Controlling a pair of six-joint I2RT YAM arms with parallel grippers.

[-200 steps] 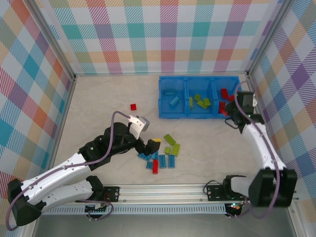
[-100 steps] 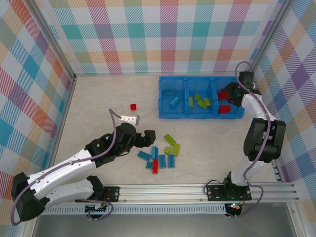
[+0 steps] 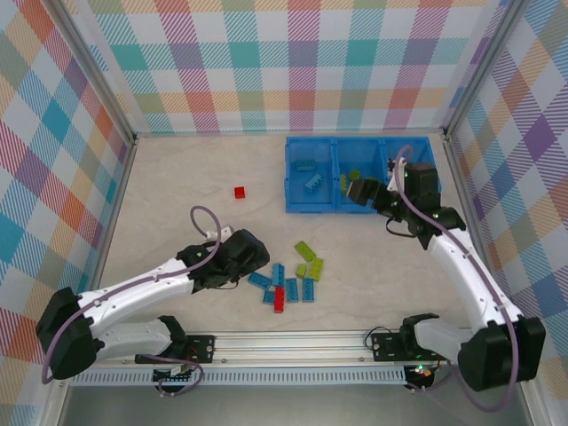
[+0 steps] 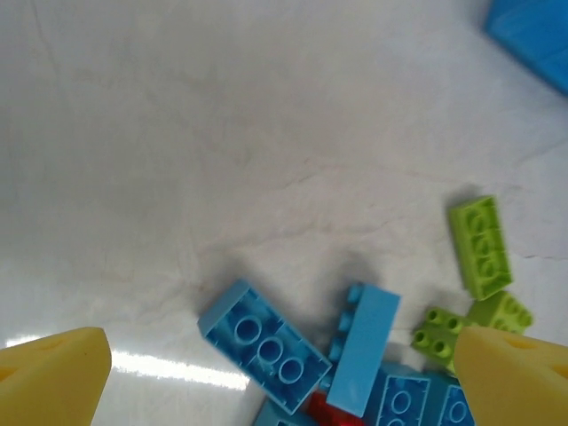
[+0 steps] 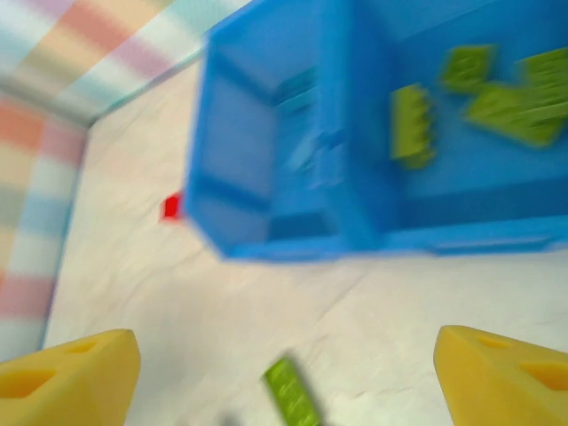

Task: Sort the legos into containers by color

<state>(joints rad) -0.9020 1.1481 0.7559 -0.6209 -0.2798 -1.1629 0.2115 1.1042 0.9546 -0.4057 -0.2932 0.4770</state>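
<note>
Right claw (image 3: 359,191) has swung left across the blue bin (image 3: 290,177), wide and empty; left claw (image 3: 253,260), wide too, has dropped over the light-blue bricks (image 4: 264,344).

This is a lab test cell (plaid walls (image 3: 302,62), aluminium rail (image 3: 293,340)).

You've got the bin (image 3: 302,206) far right: blue bricks (image 3: 313,184) in its left compartment, green bricks (image 3: 344,184) in the middle one. The loose pile (image 3: 288,284) lies near centre, mostly blue, some green, one red. A lone red square (image 3: 240,192) lies left of the bin.
</note>
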